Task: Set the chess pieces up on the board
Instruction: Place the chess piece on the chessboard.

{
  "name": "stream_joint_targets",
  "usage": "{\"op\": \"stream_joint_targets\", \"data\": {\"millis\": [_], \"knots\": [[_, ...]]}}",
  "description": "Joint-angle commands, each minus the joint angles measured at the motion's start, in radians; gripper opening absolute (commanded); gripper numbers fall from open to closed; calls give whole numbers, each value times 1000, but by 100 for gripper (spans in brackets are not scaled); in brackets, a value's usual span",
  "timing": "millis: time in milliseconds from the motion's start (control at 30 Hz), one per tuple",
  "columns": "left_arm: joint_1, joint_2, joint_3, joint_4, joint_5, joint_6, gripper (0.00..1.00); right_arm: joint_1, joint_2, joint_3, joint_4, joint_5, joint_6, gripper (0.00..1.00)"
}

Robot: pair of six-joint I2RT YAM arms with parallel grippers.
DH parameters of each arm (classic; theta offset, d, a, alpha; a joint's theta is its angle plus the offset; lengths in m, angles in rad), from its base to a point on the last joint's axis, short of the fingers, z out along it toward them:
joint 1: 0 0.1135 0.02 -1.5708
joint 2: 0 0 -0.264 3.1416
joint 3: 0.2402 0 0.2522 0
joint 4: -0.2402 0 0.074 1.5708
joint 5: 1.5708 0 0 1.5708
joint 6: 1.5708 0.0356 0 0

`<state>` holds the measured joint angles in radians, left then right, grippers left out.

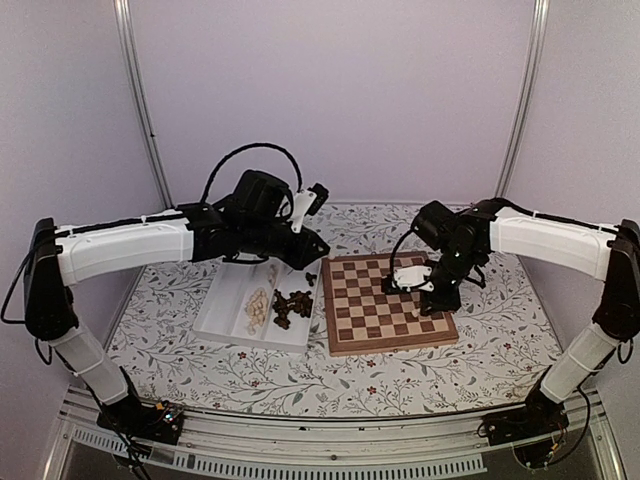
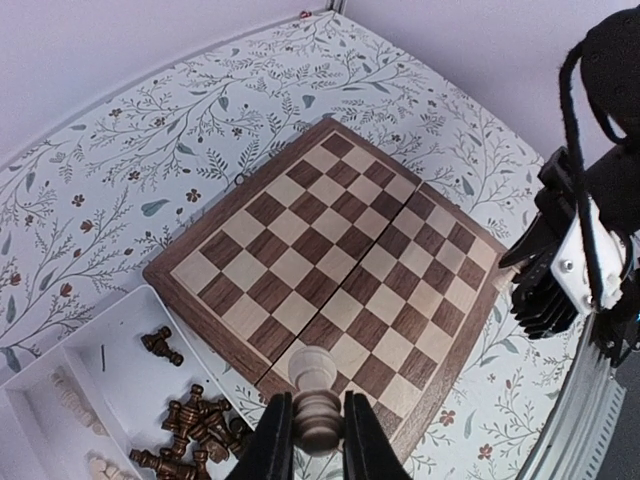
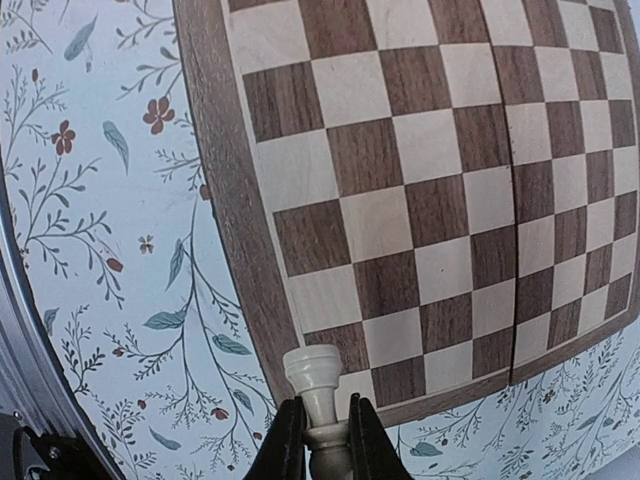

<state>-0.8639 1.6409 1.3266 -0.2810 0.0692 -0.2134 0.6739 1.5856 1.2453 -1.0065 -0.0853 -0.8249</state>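
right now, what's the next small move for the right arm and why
Probably ease the right pincer straight down and set its pale piece on the corner square. The pincer is shut on that flat-topped piece, which seems to hang upright by a corner of the board. Every square in view is bare, so nothing blocks the spot.

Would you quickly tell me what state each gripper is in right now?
Left gripper: shut on a chess piece.
Right gripper: shut on a pale chess piece.
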Motion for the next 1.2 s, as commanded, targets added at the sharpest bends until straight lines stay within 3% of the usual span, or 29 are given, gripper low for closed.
{"op": "stream_joint_targets", "data": {"millis": [0,333,700,933,1167], "knots": [[3,-51,-41,46,-1,-21,5,60,52,-10,-46,126,23,0],[3,-66,-97,72,9,-25,5,111,181,16,-50,261,79,0],[6,-75,-145,103,26,-28,5,118,245,69,-52,255,102,4],[8,-76,-160,110,36,-25,5,120,251,78,-60,226,112,26],[8,-77,-174,122,51,-30,5,121,245,78,-60,220,120,29]]}}
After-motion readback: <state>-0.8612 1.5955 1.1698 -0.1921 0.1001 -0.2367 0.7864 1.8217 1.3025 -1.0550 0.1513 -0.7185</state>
